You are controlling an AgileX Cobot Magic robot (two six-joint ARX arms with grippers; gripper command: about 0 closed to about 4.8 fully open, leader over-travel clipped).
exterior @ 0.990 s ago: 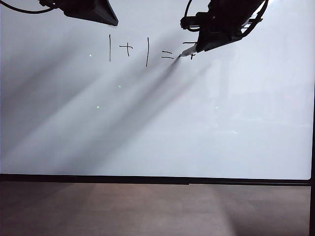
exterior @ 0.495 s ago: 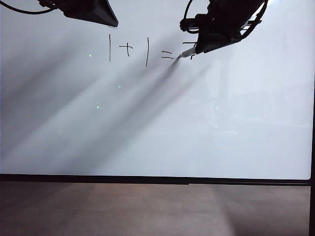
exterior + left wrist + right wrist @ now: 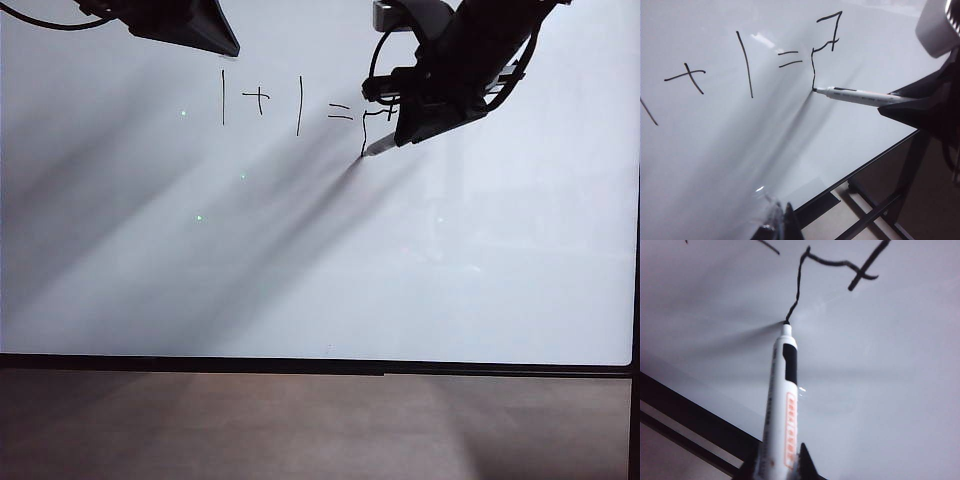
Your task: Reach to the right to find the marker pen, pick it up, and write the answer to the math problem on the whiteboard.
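The whiteboard [image 3: 300,260] fills most of the exterior view. The math problem [image 3: 262,100] is written near its far edge, one plus one equals. Right of the equals sign stand the partial strokes of the answer [image 3: 372,112], also sharp in the left wrist view [image 3: 824,40] and the right wrist view [image 3: 835,262]. My right gripper [image 3: 402,134] is shut on the marker pen [image 3: 782,405], a white barrel with orange print. Its tip touches the board at the lower end of a vertical stroke [image 3: 813,75]. My left gripper [image 3: 228,44] hovers at the far left, shut and holding nothing.
A thin black edge [image 3: 300,364] bounds the board at the front, with a brown wooden surface [image 3: 300,425] below it. In the left wrist view, black frame bars [image 3: 875,215] run under the board's edge over a tan floor.
My right gripper has moved toward the near edge with the marker pen, pulling a new vertical stroke down from the left end of the answer's middle bar. The left arm has stayed still.
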